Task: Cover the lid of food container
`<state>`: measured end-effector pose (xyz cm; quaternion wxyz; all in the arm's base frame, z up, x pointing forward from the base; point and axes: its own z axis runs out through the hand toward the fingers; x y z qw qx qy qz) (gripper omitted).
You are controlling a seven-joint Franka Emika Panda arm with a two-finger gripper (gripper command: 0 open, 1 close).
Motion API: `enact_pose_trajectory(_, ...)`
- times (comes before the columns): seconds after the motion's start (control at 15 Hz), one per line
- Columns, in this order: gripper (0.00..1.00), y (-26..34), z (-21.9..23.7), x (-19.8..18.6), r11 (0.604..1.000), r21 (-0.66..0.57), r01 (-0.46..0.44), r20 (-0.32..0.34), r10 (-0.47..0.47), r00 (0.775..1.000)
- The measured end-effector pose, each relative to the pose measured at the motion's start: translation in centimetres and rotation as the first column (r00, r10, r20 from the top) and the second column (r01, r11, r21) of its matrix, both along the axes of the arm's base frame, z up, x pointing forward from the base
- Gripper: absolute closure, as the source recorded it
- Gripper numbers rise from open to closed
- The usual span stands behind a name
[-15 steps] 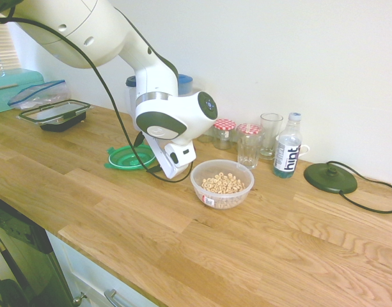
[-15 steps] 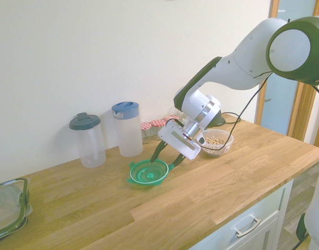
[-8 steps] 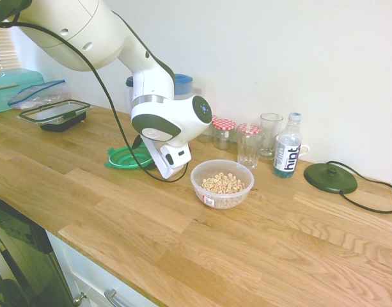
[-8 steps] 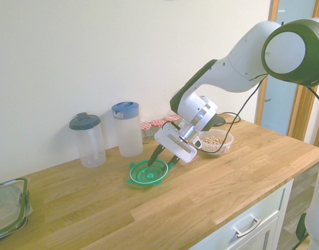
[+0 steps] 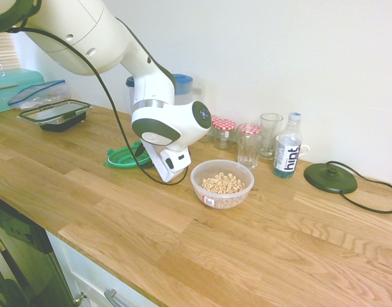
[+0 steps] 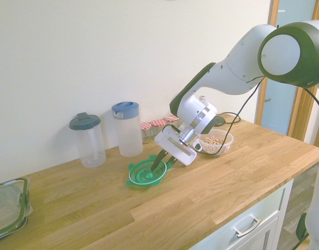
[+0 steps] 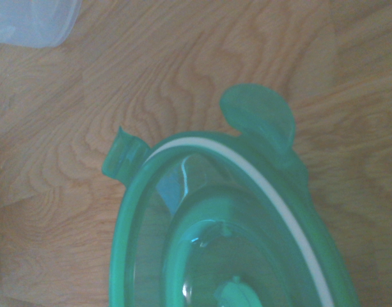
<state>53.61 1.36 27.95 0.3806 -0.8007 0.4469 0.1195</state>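
The green translucent lid [image 5: 122,157] [image 6: 143,174] lies on the wooden counter, its rim on the gripper's side slightly lifted. My gripper [image 6: 160,161] reaches down at a slant onto that rim, and its dark fingers are about half open across the edge, closing on it. In the first exterior view the white hand hides the fingers. The wrist view is filled by the lid [image 7: 234,243], with its white ring and two snap tabs. The food container [image 5: 222,184] [image 6: 215,141], a clear round tub of cereal rings, stands uncovered just to the side of the hand.
Two lidded clear jugs [image 6: 87,139] [image 6: 127,129] stand by the wall behind the lid. Red-checked jars [image 5: 224,133], two glasses [image 5: 249,146], a water bottle [image 5: 287,147] and a black disc base [image 5: 330,178] line the back. A black-rimmed rectangular container [image 5: 55,115] sits at the far end.
The hand slid down and further onto the lid. The fingers went from wide apart to about half open at its rim, and the lid tilted a little.
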Motion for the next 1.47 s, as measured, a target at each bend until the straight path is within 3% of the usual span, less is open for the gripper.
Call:
enact_pose_trajectory(0.6, 1.00, -0.3, 0.0, -0.4, 0.999, 0.032, -0.011, 0.011, 0.011, 1.000)
enact_pose_trajectory(0.8, 1.00, 1.6, 4.7, -0.6, 0.995, 0.005, -0.098, 0.052, 0.098, 0.994)
enact_pose_trajectory(0.93, 1.00, 3.3, 10.6, -1.2, 0.981, -0.114, -0.156, 0.066, 0.164, 0.984)
enact_pose_trajectory(1.07, 1.00, 4.3, 15.5, -2.8, 0.945, -0.264, -0.194, 0.037, 0.211, 0.977)
enact_pose_trajectory(1.2, 1.00, 3.9, 19.1, -4.7, 0.884, -0.404, -0.234, -0.022, 0.247, 0.969)
enact_pose_trajectory(1.47, 1.00, 3.2, 25.6, -8.5, 0.712, -0.621, -0.329, -0.162, 0.293, 0.942)
